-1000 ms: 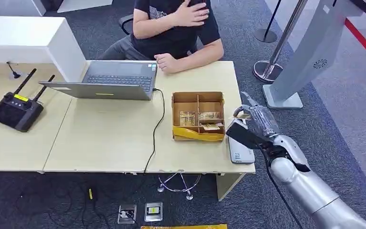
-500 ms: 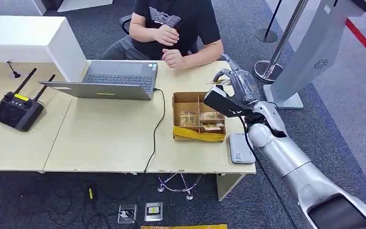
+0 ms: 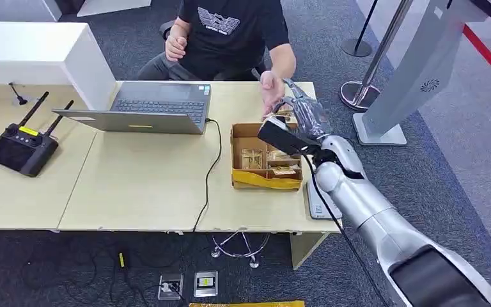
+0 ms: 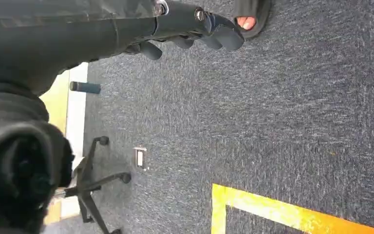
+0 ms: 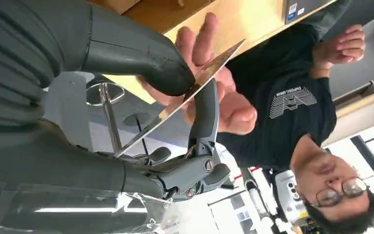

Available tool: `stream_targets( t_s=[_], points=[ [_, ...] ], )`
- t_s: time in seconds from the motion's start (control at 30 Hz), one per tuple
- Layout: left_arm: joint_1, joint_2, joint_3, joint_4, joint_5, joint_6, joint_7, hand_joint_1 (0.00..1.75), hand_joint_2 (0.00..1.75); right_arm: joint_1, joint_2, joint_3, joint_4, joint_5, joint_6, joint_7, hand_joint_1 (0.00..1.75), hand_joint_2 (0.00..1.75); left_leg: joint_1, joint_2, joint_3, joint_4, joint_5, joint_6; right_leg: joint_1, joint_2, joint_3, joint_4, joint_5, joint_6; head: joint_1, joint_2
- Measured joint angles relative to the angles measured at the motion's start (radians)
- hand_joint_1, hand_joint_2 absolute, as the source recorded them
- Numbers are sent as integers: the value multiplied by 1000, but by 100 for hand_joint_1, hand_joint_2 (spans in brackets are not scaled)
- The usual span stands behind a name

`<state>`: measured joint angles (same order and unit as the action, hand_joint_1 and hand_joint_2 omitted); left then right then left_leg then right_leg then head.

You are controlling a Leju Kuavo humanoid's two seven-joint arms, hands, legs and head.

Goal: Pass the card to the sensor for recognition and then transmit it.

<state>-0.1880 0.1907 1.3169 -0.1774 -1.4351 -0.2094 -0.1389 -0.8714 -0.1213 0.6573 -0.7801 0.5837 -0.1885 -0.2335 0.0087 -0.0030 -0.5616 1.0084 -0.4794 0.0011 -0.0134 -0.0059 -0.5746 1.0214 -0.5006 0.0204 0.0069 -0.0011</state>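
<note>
Over the tabletop's (image 3: 153, 185) far right edge, the right hand (image 3: 302, 114) pinches a thin, stiff, light card (image 5: 185, 97) by one end, so the person's open hand (image 3: 270, 89) should take the free end; left hand (image 4: 195, 31) hangs, fingers curled on nothing.

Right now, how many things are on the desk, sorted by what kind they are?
Laptop: 1
Remote with antennas: 1
Cardboard box: 1
Grey card reader: 1
Small black stand: 1
Total: 5
The card is not on the desk; the right hand holds it by the person's hand.
</note>
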Motion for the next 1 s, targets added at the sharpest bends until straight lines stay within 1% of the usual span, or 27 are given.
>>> stream_targets(
  t_s=[0.13,0.17,0.2,0.23,0.27,0.37,0.77,0.8,0.93,1.0],
  points=[
    [1,0,0,0,0,0,5,0,0,-17,23,0,51,1,-18,-23,175,175,0,0,0,0,0,0,0,1,0,0,0,0,0,0],
    [1,0,0,0,0,0,6,0,0,-22,31,0,67,2,-22,-28,164,175,0,0,0,0,0,0,0,1,0,0,0,0,0,0],
    [1,0,0,0,0,0,8,0,0,-25,35,0,77,2,-24,-29,45,175,0,0,0,0,0,0,0,1,0,0,0,0,0,0],
    [1,0,0,0,0,0,8,0,0,-27,39,1,86,3,-25,-29,45,175,0,0,0,0,0,0,0,0,0,0,0,0,0,0],
    [2,0,0,0,0,0,11,0,0,-32,44,1,97,3,-27,-31,0,0,0,0,0,0,0,0,0,0,0,0,0,0,0,0],
    [2,1,1,0,0,0,19,0,0,-42,61,3,143,8,-36,-32,0,0,0,0,0,0,0,0,0,0,0,0,0,0,0,0],
    [2,0,0,0,3,0,27,0,0,-55,84,13,202,38,-64,-28,0,0,0,0,0,0,0,0,0,0,0,0,0,0,0,0],
    [2,0,0,0,5,0,28,0,0,-57,84,13,205,39,-65,-27,0,175,0,0,0,0,0,0,0,1,0,0,0,0,0,0],
    [2,0,1,0,13,0,39,0,0,-67,85,13,214,43,-60,-14,0,175,0,0,0,0,0,0,0,1,0,0,0,0,0,0],
    [2,0,1,0,17,0,50,0,0,-68,74,12,212,40,-47,12,0,175,0,0,1,0,0,0,0,1,0,0,0,0,0,0]
  ],
)
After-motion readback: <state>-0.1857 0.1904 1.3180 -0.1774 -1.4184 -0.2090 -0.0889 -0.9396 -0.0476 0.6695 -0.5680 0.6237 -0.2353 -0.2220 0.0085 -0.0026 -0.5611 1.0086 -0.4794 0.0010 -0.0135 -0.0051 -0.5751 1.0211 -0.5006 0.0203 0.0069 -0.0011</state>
